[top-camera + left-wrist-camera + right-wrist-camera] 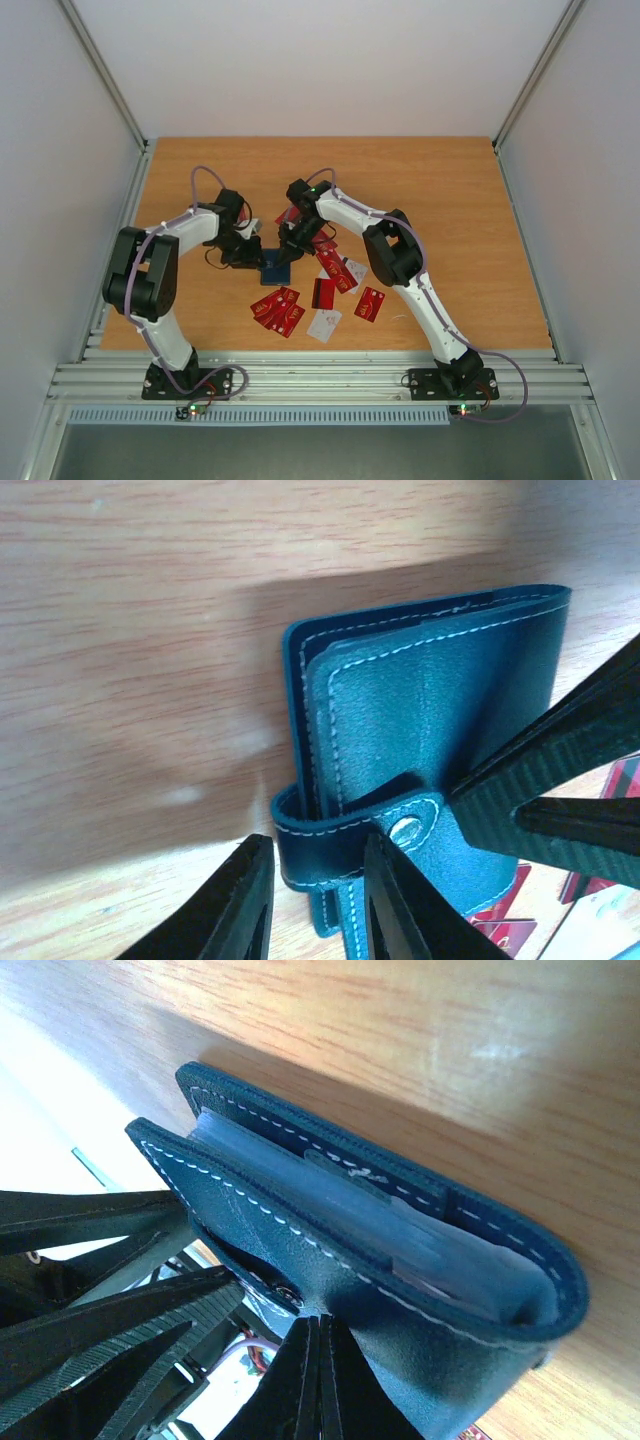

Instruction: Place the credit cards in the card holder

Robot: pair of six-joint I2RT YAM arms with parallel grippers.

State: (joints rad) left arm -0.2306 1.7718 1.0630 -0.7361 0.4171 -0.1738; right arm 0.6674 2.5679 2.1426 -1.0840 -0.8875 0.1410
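- Wooden table (450, 200), seen from above: two arms meet over one small dark blue wallet (275, 271) lying near the middle. The left gripper (256, 260) reaches it from the left, and the right gripper (287, 254) from behind and to the right.
- Same view, the cards (279, 310): every card that shows lies loose on the table, and none is in the wallet. About four red ones overlap in a bunch in front of the wallet. To their right lie a darker red one, a white one and another red one. More red and white ones are heaped under the right arm. That makes roughly a dozen, though the overlaps hide the exact count.
- Left wrist view: the wallet lies flat and folded on the table. Its strap (330, 825) wraps round one edge and is fastened by a silver snap (405, 830). The left fingers (245, 910) appear to pinch the strap's loop from both sides. Black fingers of the other arm press on the cover right beside the snap.
- Right wrist view: the right fingers (340, 1390) are clenched together and hold nothing, with their tip against the cover near the snap. The wallet gapes slightly, showing a paler blue lining, and no card is visible inside.
- Progress, as a judgement: barely begun. The strap has yet to be undone and the wallet opened, and every card is still to go in.
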